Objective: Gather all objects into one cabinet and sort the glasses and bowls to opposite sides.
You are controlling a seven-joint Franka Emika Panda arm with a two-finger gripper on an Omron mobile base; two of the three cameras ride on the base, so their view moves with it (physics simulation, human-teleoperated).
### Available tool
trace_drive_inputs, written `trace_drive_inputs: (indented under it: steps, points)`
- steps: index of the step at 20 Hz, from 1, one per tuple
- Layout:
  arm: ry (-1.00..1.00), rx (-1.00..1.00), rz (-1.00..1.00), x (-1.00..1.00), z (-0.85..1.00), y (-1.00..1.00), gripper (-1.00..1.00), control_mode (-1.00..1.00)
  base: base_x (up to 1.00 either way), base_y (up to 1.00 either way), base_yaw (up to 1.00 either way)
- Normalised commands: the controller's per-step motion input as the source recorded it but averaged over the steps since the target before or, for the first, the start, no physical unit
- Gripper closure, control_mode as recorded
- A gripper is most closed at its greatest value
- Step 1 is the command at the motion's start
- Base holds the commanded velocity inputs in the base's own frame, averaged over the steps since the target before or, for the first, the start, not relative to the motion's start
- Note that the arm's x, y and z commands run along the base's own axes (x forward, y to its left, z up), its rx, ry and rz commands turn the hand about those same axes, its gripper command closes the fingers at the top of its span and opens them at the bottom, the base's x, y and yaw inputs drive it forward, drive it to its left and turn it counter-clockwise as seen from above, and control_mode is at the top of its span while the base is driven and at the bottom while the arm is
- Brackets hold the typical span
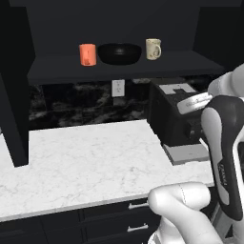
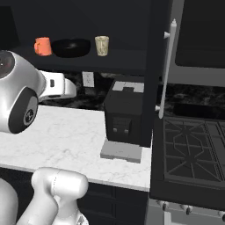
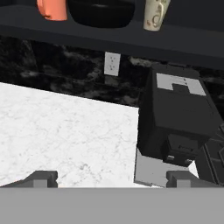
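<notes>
In the hand view the top edge is cutting off the orange cup (image 3: 51,9), black bowl (image 3: 102,12) and cream mug (image 3: 156,14). The arm is hiding part of the coffee machine (image 1: 174,114) in the left base view.

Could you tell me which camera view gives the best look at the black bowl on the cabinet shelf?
The left base view: the black bowl shows whole. The right base view has it smaller, and the hand view cuts off its top.

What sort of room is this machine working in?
A simulated kitchen, it seems: a white marble counter, a gas stove beside it, and a coffee machine under a cabinet shelf holding cups.
</notes>
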Motion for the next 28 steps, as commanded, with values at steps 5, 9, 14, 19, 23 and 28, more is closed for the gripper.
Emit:
trace_drive_inputs:
  steps: [5,9,14,19,23,28]
  points:
    - [0.01,-0.01,-0.01,0.00,0.00,0.00,-1.00,1.00,0.00,0.00,0.00]
    - [0.00,0.00,0.00,0.00,0.00,0.00,-1.00,1.00,-0.43,-0.18,-0.46]
    - [0.00,0.00,0.00,0.00,0.00,0.00,-1.00,1.00,-0.30,0.00,-0.81]
    - [0.00,0.00,0.00,0.00,0.00,0.00,-1.00,1.00,-0.36,0.00,-0.84]
    - [0.00,0.00,0.00,0.00,0.00,0.00,-1.00,1.00,-0.15,-0.25,-0.85]
    - [0.00,0.00,0.00,0.00,0.00,0.00,-1.00,1.00,0.00,-0.58,-0.81]
